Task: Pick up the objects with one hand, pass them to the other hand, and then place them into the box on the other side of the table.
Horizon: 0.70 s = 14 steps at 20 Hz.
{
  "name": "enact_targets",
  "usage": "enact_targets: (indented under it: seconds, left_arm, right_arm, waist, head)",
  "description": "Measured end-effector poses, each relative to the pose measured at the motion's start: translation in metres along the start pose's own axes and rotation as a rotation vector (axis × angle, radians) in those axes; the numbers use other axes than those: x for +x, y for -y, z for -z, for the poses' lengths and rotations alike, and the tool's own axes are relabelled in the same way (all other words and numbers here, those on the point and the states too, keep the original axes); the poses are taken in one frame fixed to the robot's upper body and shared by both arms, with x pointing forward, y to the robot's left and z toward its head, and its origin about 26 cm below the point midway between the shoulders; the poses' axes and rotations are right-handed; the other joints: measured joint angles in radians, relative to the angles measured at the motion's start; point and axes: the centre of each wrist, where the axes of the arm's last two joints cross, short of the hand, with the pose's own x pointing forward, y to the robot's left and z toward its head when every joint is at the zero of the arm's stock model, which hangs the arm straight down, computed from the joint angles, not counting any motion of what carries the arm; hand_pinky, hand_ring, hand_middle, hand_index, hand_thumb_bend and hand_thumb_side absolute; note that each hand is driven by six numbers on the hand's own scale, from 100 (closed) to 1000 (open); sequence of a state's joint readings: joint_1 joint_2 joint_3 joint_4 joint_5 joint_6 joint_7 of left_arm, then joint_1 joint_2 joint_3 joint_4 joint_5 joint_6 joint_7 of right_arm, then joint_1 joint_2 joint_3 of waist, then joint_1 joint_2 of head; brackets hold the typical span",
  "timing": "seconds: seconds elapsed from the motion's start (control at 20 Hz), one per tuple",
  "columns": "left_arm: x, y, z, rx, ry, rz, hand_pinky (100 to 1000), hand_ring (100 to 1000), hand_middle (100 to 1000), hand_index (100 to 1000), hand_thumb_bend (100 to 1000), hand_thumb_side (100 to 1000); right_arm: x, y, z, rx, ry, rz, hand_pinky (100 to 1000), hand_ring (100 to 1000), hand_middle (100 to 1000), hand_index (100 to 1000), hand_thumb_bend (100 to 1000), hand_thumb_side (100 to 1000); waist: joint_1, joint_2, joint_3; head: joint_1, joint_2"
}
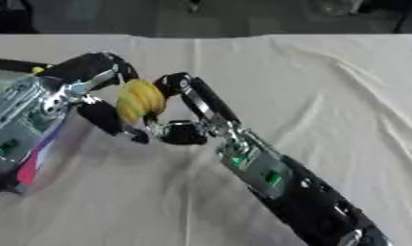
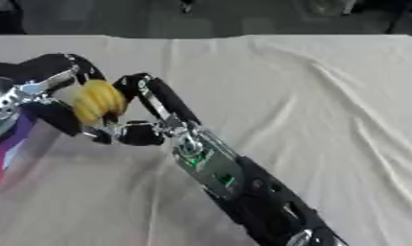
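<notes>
A cloth-draped bench fills the view. Above it both hands meet round a yellow ribbed object. Left hand curls over it; right hand fingers also wrap it. It looks light and slightly slick, best held mid-body; its long axis runs near upright.

Cream wrinkled tablecloth, dark grey floor beyond — dim, blurred

Both head-mounted eyes look steeply down, close, sharing the cloth-covered table and meeting hands.
</notes>
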<state>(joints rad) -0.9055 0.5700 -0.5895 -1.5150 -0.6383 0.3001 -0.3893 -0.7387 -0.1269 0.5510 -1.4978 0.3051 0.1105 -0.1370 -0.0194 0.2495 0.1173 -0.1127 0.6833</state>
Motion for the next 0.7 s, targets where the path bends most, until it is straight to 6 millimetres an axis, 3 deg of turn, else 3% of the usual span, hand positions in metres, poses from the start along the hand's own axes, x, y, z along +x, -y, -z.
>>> enact_targets:
  seconds: [0.7]
  left_arm:
    - [0.025,-0.023,-0.049,-0.017,0.115,0.014,747,707,679,776,911,433]
  right_arm:
    - [-0.013,-0.004,-0.002,0.0,-0.049,-0.049,790,623,474,556,100,100]
  waist:
    - [0.0,0.0,0.001]
  head:
    - [-0.022,0.001]
